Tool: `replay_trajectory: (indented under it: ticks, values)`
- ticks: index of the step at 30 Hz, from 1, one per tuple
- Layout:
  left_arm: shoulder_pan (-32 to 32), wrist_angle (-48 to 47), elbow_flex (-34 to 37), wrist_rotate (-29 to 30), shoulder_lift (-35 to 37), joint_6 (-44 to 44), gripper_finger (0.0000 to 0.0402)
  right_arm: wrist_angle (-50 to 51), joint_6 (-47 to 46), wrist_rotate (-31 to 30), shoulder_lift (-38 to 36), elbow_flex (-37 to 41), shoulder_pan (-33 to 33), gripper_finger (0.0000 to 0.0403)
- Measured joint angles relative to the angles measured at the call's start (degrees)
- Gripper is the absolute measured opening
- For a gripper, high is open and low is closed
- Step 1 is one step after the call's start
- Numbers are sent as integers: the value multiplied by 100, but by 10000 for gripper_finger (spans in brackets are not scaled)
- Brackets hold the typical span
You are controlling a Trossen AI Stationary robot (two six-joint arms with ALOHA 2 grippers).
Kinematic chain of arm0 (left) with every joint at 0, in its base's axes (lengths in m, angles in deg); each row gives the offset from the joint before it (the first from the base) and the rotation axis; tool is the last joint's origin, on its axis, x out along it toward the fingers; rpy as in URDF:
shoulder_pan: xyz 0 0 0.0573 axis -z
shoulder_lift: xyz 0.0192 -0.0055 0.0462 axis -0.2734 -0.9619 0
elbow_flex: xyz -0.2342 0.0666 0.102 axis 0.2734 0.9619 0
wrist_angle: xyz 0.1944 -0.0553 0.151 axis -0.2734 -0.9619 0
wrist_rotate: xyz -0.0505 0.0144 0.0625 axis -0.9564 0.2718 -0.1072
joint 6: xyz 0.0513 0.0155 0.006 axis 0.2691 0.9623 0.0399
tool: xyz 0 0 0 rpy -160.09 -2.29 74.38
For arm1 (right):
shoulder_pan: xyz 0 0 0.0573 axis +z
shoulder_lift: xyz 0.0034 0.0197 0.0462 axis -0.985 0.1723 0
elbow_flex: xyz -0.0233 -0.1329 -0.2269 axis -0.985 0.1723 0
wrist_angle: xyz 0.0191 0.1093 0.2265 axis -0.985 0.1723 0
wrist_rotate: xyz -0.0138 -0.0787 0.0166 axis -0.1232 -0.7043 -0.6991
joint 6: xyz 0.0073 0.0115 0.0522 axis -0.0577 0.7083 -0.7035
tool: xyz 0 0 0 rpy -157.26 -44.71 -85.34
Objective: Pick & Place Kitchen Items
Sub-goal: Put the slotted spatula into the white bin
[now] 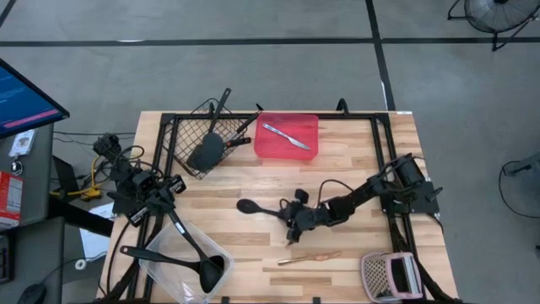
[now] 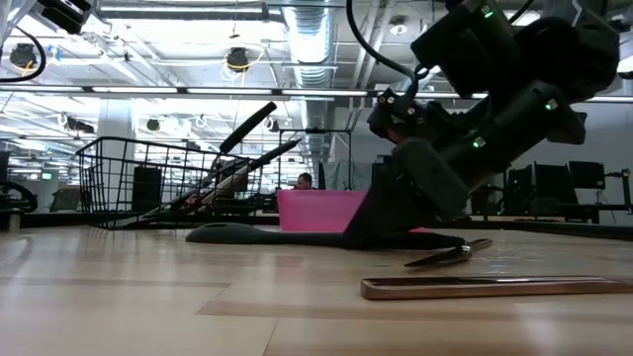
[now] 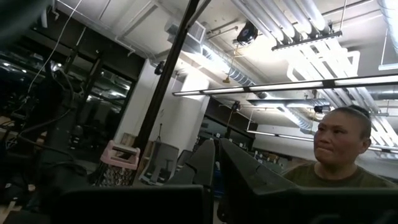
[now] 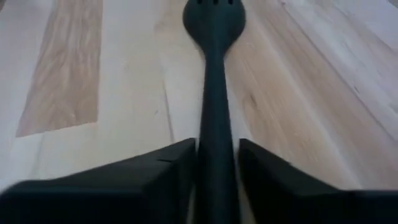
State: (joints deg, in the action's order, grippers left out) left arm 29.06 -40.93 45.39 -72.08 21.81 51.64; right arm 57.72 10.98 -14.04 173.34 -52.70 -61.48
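A black spoon lies flat on the table's middle, its head toward the left. My right gripper is low at the spoon's handle and closing on it; it also shows in the low view. My left gripper is at the table's left, above the clear tub, and its fingers look shut and empty. A black ladle and another black utensil lie in the tub. A copper stick and a small slim metal piece lie near my right gripper. My right gripper has the black spoon's handle between its two fingers, one on each side, toward the end away from the head. The fingers come low from the table's right and lie along the handle. The spoon lies flat on the table.
A black wire basket at the far left holds black spatulas. A red tray beside it holds a silver knife. A pinkish mesh item lies at the near right. A person shows beyond the table in the left wrist view.
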Motion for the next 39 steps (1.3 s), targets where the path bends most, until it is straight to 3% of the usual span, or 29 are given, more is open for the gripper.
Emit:
replay_trajectory:
  ticks: [3, 15, 39]
  values:
    - [2, 0, 0, 0, 0, 0, 8, -9, 195, 172, -3, 0, -126, 67]
    - [2, 2, 0, -2, 0, 0, 8, -268, 605, 595, -46, 6, -410, 67]
    - [2, 0, 0, -1, 0, 0, 8, -339, 560, 479, -222, -196, -370, 67]
